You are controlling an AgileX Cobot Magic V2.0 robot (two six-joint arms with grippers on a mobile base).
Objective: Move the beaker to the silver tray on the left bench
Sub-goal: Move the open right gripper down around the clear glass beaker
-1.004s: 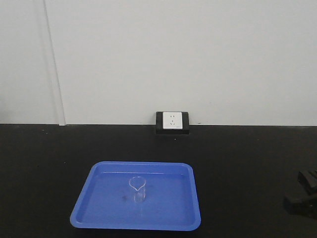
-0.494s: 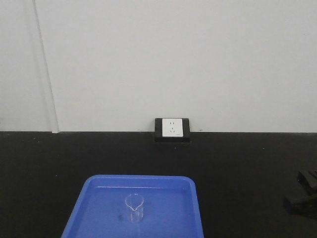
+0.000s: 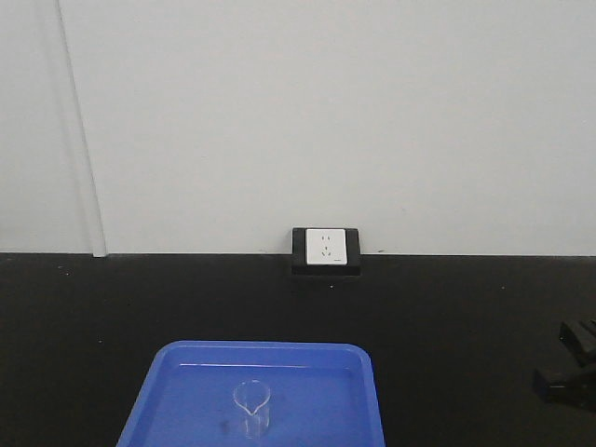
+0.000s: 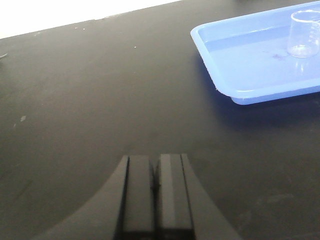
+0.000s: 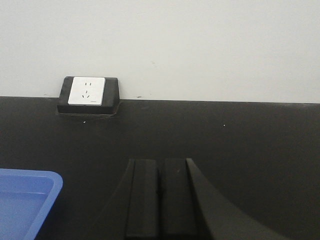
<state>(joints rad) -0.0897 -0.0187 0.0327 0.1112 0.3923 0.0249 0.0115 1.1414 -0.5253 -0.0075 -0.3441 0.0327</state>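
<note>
The small clear beaker [image 3: 250, 408] stands upright inside a blue tray [image 3: 158, 382] on the black bench, near the bottom of the front view. In the left wrist view the beaker [image 4: 305, 32] and blue tray [image 4: 250, 60] are at the far upper right. My left gripper [image 4: 155, 157] is shut and empty, low over bare bench well to the left of the tray. My right gripper [image 5: 160, 161] is shut and empty, to the right of the tray's corner [image 5: 25, 200]. No silver tray is in view.
A white wall socket in a black housing [image 3: 325, 249] sits at the back edge of the bench, also in the right wrist view [image 5: 87, 91]. A black part of my right arm [image 3: 570, 368] shows at the right edge. A white wall rises behind the bench.
The front view has shifted: the blue tray and beaker now sit lower in the frame and the tray's front edge is cut off. The beaker has not moved in the tray.
</note>
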